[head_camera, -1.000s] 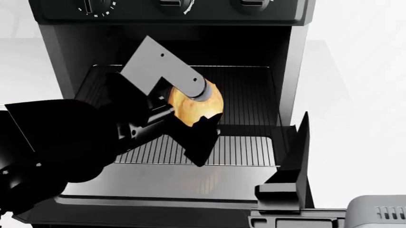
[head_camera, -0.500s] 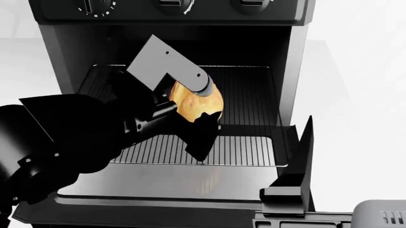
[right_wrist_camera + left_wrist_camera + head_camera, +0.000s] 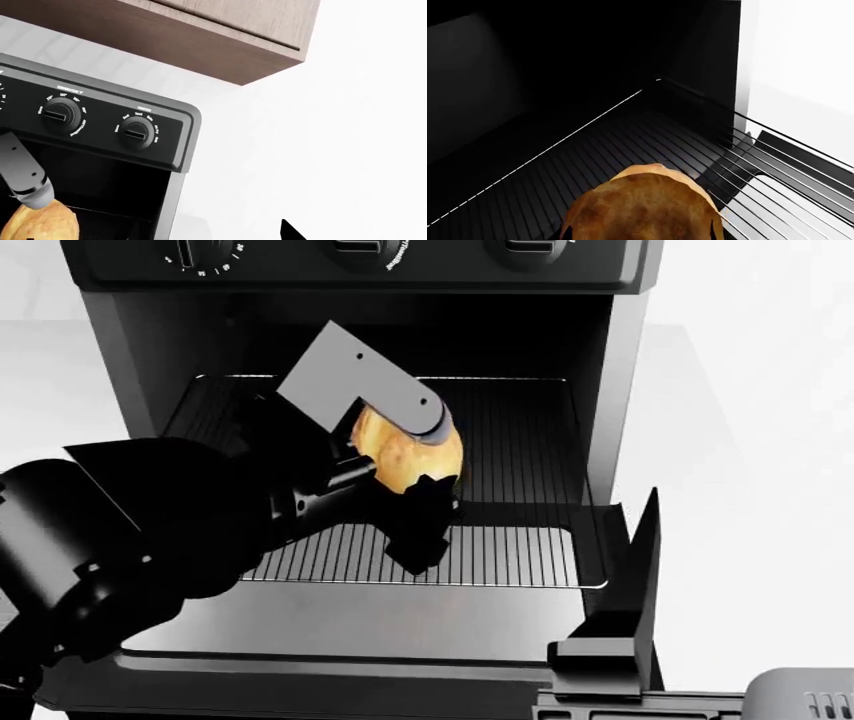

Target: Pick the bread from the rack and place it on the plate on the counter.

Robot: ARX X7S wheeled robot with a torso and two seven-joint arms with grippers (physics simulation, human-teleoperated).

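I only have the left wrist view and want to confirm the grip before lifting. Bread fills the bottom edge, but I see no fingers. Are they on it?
Observer: Yes. In the head view the left gripper has its grey housing over the bread and a black finger under it.
Operator: Where is the plate?
Observer: No view shows it. The head view holds only the oven, the rack, the open door, the bread and both grippers.
Operator: Is the right arm in the way?
Observer: No. The right gripper stands off the rack's right side, apart from the bread.
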